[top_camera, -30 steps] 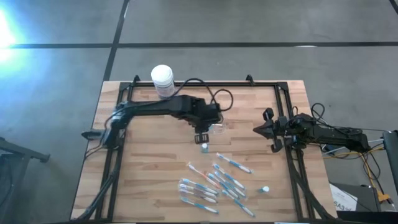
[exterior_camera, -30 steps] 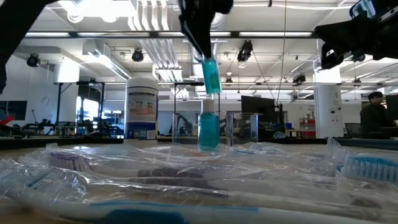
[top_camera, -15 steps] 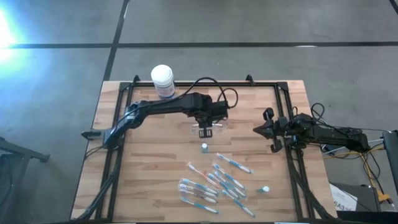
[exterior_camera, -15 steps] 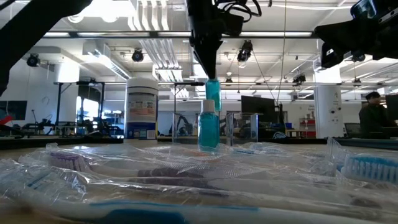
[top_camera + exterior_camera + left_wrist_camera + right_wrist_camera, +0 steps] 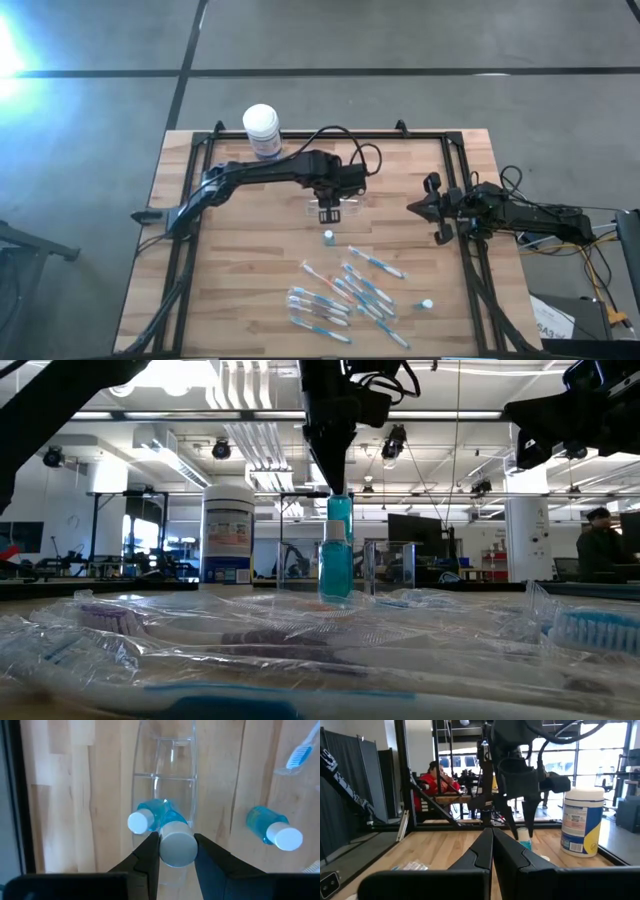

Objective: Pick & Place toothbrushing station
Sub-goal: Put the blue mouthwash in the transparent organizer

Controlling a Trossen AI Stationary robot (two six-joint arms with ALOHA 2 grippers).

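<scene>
Two claws are mine. From above, my left claw (image 5: 329,213) hangs over the clear cup (image 5: 345,207) mid-surface, far of the scattered toothbrushes (image 5: 345,295); my right claw (image 5: 420,209) waits at the right edge.

Level across the surface, the left claw pinches a small blue bottle (image 5: 340,520), lower than half a second ago, above another blue bottle (image 5: 335,565). A white tub (image 5: 228,531) stands left.

On my left wrist, fingers (image 5: 149,857) clamp the white cap (image 5: 177,849) over the cup, another bottle (image 5: 152,817) inside.

On my right wrist, fingers (image 5: 485,847) sit together.
</scene>
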